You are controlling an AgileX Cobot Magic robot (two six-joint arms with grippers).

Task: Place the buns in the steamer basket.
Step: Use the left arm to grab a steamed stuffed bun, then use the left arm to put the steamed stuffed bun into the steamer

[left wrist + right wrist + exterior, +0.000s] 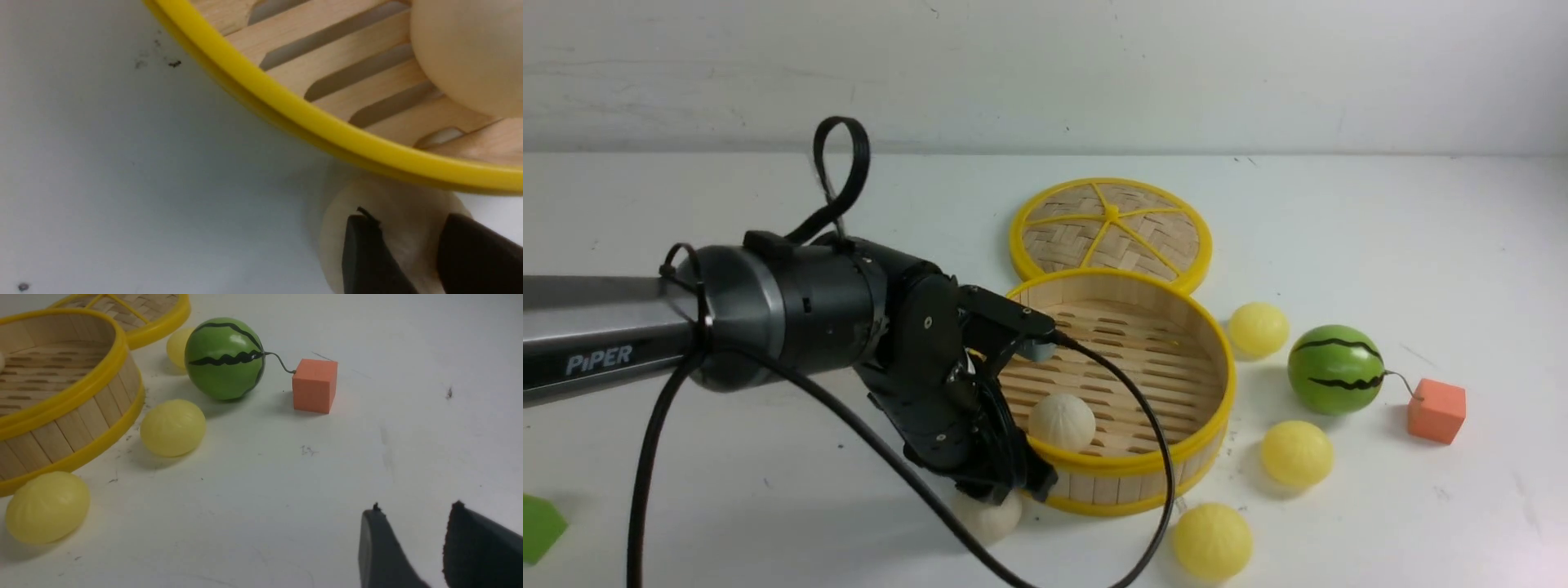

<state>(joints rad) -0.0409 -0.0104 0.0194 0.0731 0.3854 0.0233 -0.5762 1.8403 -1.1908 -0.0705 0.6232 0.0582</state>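
The steamer basket had pale bare wooden slats and smooth, shiny yellow plastic rims. The lid was woven from straw-coloured strips. The off-white bun and the pale yellow bun looked matt and faintly pleated. The watermelon ball was glossy, the orange cube matt, and the white table matt and scuffed.

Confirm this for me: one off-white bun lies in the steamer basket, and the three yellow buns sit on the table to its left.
The side is wrong. The front view shows the three yellow buns on the table to the steamer basket's right. One off-white bun does lie in the basket.
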